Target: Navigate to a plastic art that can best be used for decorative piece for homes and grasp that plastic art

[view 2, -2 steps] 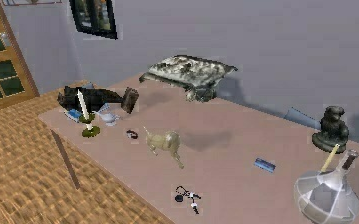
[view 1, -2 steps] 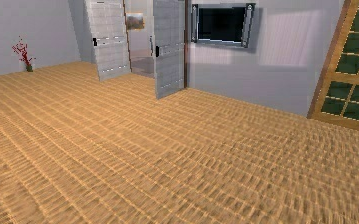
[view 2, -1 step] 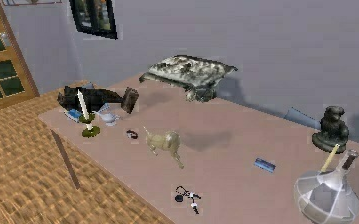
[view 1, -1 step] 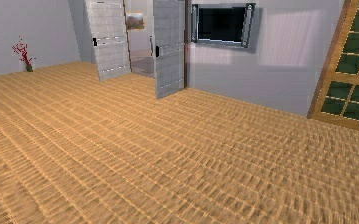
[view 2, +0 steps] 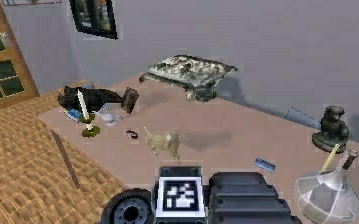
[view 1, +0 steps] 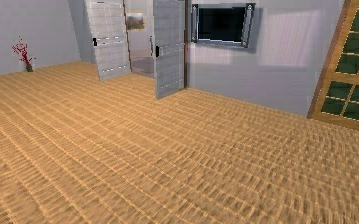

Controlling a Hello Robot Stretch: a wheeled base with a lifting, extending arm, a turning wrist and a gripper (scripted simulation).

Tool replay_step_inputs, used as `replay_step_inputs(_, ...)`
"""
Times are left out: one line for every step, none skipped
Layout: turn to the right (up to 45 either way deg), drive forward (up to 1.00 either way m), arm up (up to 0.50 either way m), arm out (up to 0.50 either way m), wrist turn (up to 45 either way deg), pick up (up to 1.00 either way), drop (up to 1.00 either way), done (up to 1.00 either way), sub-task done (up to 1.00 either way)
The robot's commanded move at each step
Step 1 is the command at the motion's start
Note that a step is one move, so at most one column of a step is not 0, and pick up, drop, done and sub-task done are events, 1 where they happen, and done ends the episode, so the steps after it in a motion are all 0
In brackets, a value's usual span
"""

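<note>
Table edge [view 2: 87, 150] near pincer [view 2: 133, 209], floor [view 1: 167, 150] ahead

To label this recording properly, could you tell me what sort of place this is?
Probably a living room: a wall-mounted television, a wood floor, and a table of ornaments such as a candle and a small animal figurine.
</note>
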Motion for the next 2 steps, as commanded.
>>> replay_step_inputs(0.0,0.00,0.00,0.28,0.0,0.00,0.00,0.00,0.00)
replay_step_inputs(0.0,0.00,0.00,0.00,45.0,0.00,0.00,0.00,0.00)
